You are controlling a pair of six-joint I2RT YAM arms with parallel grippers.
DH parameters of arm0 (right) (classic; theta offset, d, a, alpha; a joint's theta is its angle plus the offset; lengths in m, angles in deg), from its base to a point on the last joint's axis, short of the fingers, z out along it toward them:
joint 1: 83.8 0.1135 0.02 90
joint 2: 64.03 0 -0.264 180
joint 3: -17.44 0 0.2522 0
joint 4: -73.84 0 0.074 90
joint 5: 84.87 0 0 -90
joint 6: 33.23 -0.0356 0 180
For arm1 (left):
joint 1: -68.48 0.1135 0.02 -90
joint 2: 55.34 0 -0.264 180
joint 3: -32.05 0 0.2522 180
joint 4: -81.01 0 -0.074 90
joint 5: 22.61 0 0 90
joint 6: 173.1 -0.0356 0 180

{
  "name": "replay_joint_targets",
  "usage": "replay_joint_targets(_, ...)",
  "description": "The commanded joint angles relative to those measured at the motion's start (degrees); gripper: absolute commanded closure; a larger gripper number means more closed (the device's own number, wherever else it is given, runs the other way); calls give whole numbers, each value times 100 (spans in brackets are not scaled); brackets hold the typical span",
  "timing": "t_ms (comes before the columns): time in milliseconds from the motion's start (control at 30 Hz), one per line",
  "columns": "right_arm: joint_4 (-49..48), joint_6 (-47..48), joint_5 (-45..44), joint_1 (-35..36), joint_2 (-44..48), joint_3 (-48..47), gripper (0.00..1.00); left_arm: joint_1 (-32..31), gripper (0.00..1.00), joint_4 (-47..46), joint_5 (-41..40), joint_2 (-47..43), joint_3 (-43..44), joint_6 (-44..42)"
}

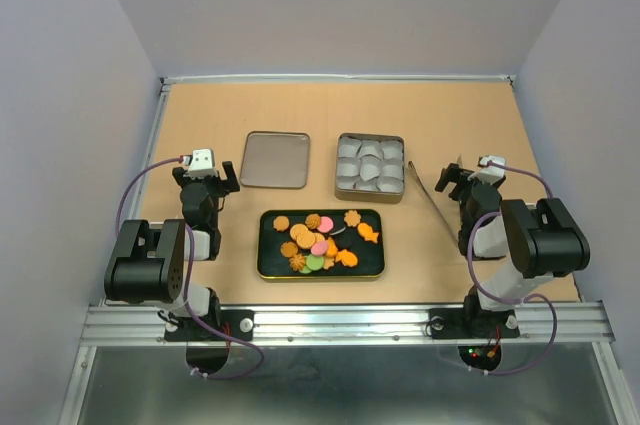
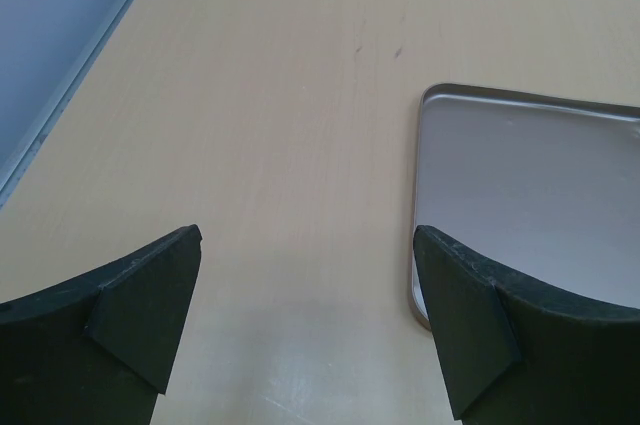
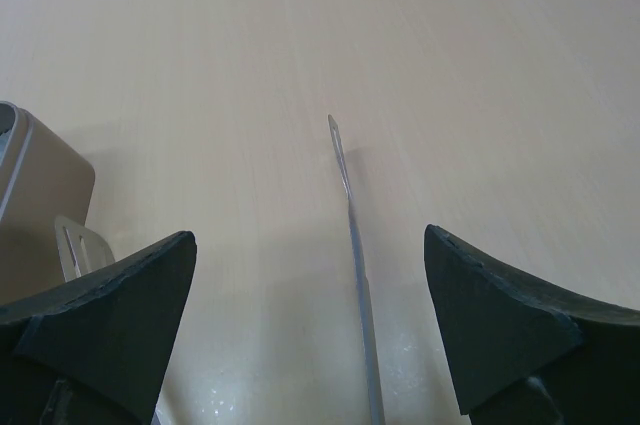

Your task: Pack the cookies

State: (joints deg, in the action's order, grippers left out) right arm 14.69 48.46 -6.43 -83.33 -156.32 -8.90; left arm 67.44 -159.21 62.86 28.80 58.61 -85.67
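Top external: small multicoloured cookies (image 1: 320, 242) all unpacked on black rectangular tray (image 1: 372, 263); left fingers (image 2: 140, 315), right fingers (image 3: 110, 305) wide, empty.

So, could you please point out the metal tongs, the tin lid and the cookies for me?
metal tongs (image 3: 352, 207): right wrist view, midway along the thin arm.
tin lid (image 1: 275, 159): top external view, centre of its flat face.
cookies (image 1: 319, 247): top external view, pink one amid the pile.
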Motion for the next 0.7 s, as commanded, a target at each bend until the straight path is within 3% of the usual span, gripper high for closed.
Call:
replay_joint_targets(0,-488,128,4,23,53,71,0,-19,1,-1392,-3,-82,127,-86)
replay_joint_targets(367,-410,76,-153,41,245,63,0,-19,1,-1392,-3,-73,127,-95)
replay_joint_targets(467,1116,-196,-829,41,1334,-461,0,-19,1,-1392,5,-82,118,-95)
replay_joint_targets(500,2312,-397,-1179,32,1911,-726,0,-19,1,-1400,-3,-82,126,-95)
replay_joint_targets(667,6497,-1805,-1026,67,2549,-3463,0,-19,1,-1392,5,-90,118,-95)
